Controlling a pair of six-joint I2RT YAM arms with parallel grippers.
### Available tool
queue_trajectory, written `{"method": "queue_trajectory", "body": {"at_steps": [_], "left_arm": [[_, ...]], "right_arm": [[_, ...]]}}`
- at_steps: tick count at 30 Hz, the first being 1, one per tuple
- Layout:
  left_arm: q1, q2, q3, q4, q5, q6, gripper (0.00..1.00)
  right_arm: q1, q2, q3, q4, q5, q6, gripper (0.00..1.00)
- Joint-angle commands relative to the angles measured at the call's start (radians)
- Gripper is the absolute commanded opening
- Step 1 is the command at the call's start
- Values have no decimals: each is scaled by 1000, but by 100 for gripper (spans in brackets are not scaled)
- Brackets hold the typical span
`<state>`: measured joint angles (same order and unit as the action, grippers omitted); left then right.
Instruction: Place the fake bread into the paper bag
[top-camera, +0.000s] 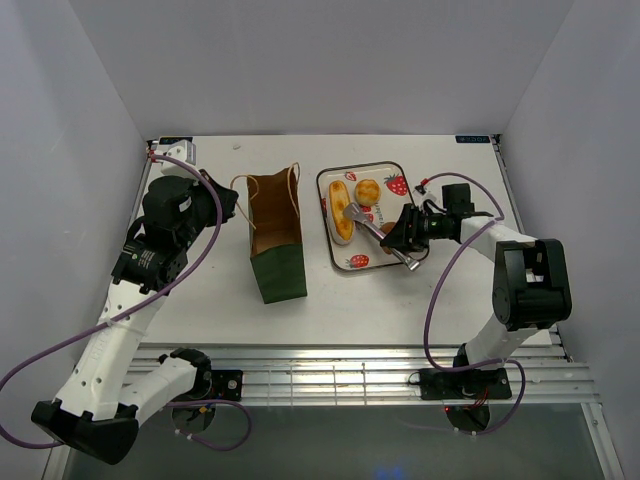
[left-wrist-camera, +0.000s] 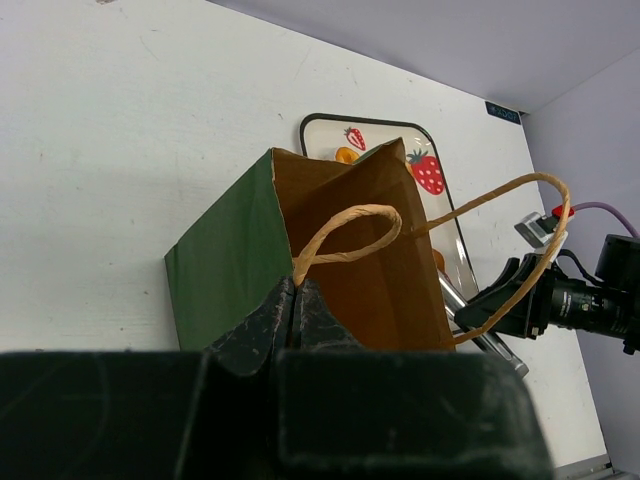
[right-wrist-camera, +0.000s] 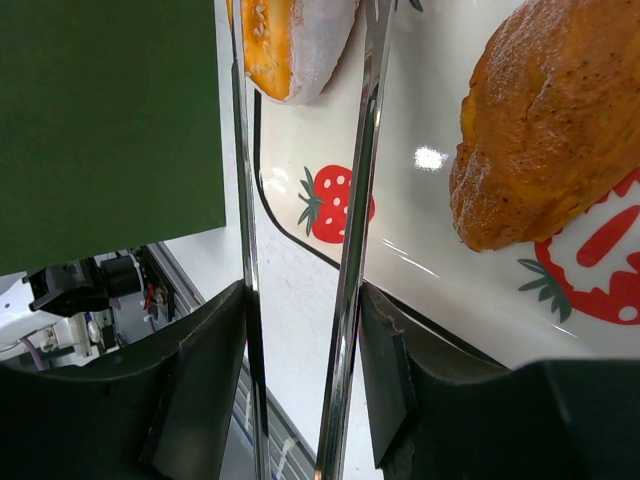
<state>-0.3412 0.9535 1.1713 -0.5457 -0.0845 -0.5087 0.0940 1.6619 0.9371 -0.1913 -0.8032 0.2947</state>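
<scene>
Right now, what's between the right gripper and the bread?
Metal tongs, held by the right gripper, reaching the long roll on the tray. Top view.

A white tabletop is carrying a white, round-cornered tray printed with red strawberries, lying right of centre. Shiny metal tongs are angling across the tray's near right part, their two thin arms standing slightly apart. A small dark label is sitting at the tabletop's far right corner.
</scene>
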Motion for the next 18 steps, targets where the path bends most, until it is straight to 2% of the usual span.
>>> {"method": "queue_trajectory", "body": {"at_steps": [1, 8, 18], "left_arm": [[7, -16, -4, 1, 15, 1, 0], [7, -15, -10, 7, 22, -2, 0], [7, -12, -12, 18, 42, -10, 0]], "right_arm": [[12, -19, 3, 15, -36, -12, 52], [26, -66, -63, 39, -44, 18, 51], [33, -166, -153, 10, 38, 66, 51]]}}
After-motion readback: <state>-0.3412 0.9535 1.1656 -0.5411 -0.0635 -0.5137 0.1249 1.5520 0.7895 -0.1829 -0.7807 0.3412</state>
